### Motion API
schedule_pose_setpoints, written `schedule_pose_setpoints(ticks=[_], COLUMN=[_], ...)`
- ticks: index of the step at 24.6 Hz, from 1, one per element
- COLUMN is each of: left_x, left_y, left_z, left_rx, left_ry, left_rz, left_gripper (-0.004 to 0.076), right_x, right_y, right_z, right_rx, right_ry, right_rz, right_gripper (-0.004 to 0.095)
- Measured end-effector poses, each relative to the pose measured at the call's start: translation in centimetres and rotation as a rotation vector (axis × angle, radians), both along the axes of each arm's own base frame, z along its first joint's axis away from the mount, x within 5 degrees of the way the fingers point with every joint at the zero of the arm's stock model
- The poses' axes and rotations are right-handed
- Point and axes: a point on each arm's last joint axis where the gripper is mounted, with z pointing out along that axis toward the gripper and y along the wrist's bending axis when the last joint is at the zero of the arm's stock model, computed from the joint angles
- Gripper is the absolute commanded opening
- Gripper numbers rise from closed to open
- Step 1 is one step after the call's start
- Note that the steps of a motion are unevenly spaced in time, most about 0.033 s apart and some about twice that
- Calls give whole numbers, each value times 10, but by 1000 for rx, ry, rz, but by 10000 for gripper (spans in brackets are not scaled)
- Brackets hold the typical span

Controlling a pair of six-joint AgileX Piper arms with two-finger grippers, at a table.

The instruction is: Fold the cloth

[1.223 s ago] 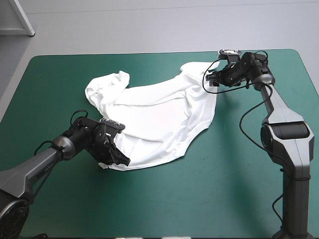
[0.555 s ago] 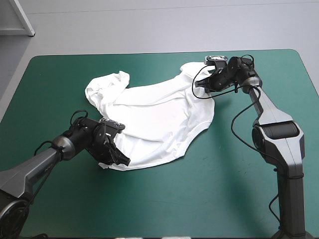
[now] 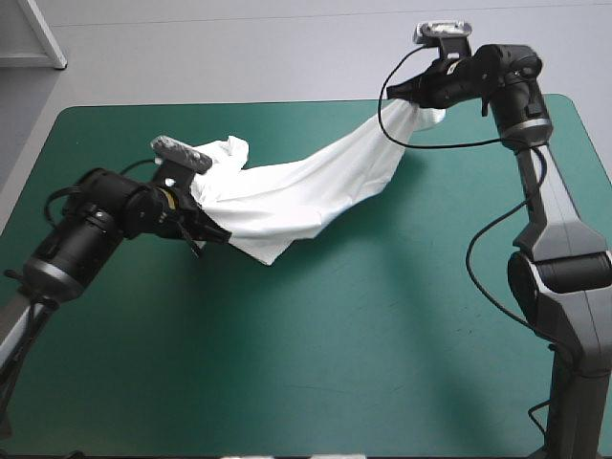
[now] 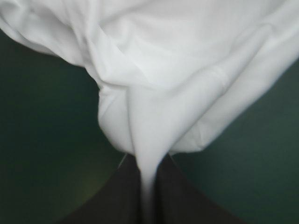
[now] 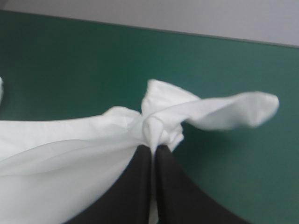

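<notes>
White T-shirt (image 3: pixel 306 186) is hanging stretched over the teal-green cover's (image 3: pixel 363 344) far half. The left gripper (image 3: pixel 220 236) is pinching its near-left end, the right gripper (image 3: pixel 402 91) its far-right end, both all but closed on fabric.

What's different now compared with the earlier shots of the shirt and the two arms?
Both arms rose. The left claw carried its edge of the T-shirt up off the table. The right claw, which had just moved onto the far right corner, lifted it toward the far edge. The T-shirt, earlier spread flat, is now mostly lifted and stretched between them. The left claw's grip stayed shut.
</notes>
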Motion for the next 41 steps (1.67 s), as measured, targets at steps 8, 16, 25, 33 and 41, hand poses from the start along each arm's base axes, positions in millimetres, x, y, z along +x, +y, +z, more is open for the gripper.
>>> schedule_pose_setpoints(ticks=[8, 16, 25, 33, 41], left_x=[-29, -127, -181, -161, -22], left_y=[26, 78, 103, 95, 36], left_z=[154, 285, 306, 293, 210], left_rx=[-40, -108, -107, -53, 72], left_ry=[-456, -1018, -1140, -1050, -771], left_rz=[41, 91, 106, 93, 68], left_gripper=[20, 20, 20, 20, 20], right_x=[-91, -253, -390, -370, -233], right_y=[-13, -38, -59, -55, -34], right_z=[137, 257, 297, 293, 244], right_rx=[87, 176, 168, 158, 116], right_ry=[-348, -819, -1117, -1077, -788], right_rz=[-3, 10, 36, 38, 34], right_gripper=[-15, -16, -16, -17, -17])
